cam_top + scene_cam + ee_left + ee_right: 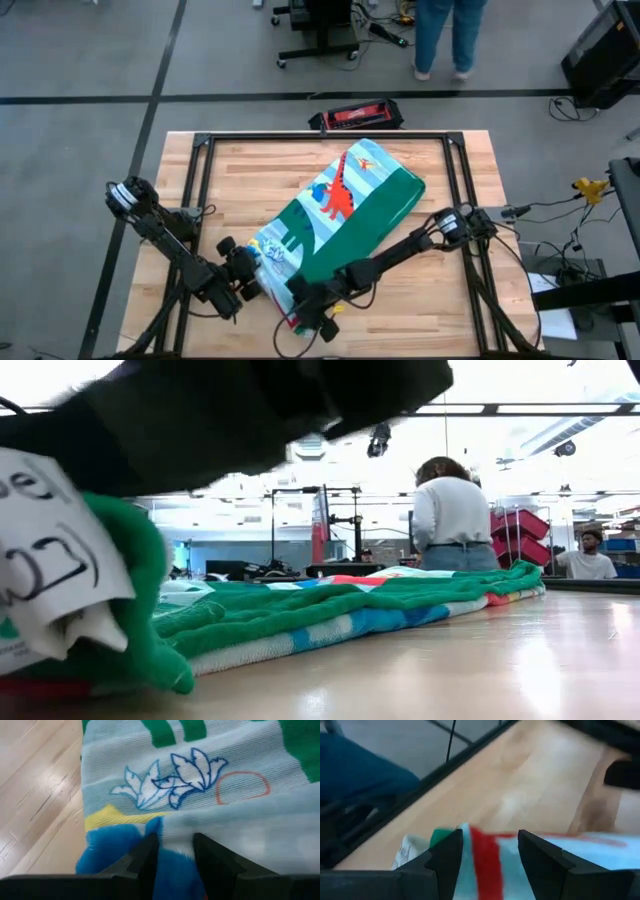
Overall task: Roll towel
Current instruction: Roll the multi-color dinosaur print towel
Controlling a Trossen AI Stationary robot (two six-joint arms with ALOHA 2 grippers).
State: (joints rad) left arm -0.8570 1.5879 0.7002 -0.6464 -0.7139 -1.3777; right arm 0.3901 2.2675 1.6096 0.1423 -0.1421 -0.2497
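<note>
The towel point(345, 215), folded into a long strip, lies slanting across the table from near left to far right. It has a green border and a pale blue centre with a red dinosaur point(340, 197). Its near end fills the low view's left point(130, 610), with a white label point(45, 575) hanging from it. My left gripper point(250, 272) is shut on the towel's near end at its left side. My right gripper point(312, 308) is shut on the same end at its near right corner. A dark arm point(250, 410) crosses the top of the low view. My left gripper pinches a raised fold of the towel's near end, blue and pale blue point(175, 840), between its two fingers point(147, 857). The fingers come low from the table's left side. The rest of the towel lies flat on the table beyond them. My right gripper pinches the towel's near edge, at a red stripe point(485, 862) on pale blue, between its two fingers point(447, 857). It comes from the far right, slanting down. How many layers it holds cannot be told. The green corner point(440, 836) sticks out past the fingers.
A black metal frame point(320, 137) runs round the wooden table top. A red and black object point(355, 115) lies at the far edge. A person point(450, 30) stands beyond the table, and also shows in the low view point(450, 510). Bare wood point(430, 290) lies right of the towel.
</note>
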